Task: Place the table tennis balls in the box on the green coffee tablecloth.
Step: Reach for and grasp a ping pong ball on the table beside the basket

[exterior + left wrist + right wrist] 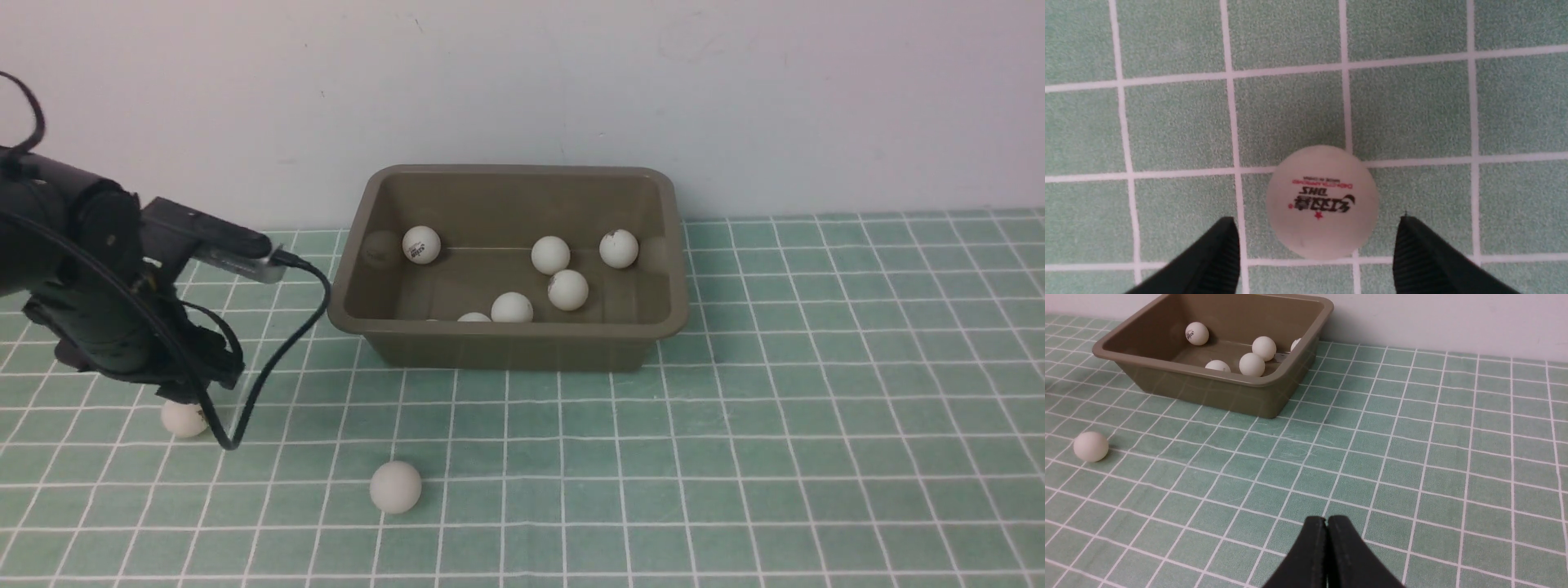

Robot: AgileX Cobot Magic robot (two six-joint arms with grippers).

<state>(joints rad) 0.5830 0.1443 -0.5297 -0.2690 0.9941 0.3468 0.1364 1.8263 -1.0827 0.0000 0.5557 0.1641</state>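
Note:
The olive-brown box [506, 330] stands on the green checked tablecloth [816, 408] by the back wall and holds several white balls [550, 255]. Two balls lie on the cloth: one [184, 418] under my left arm [106, 310], one [396, 487] nearer the front. In the left wrist view my left gripper [1316, 220] is open, its fingertips [1224, 245] on either side of the logo-printed ball [1323, 202], not touching it. My right gripper [1327, 520] is shut and empty above the cloth, well away from the box [1188, 369]; the loose ball [1090, 446] shows too.
A pale wall runs behind the box. A black cable [269, 367] loops from the left wrist down to the cloth beside the ball under the left arm. Bare cloth stretches to the right of the box.

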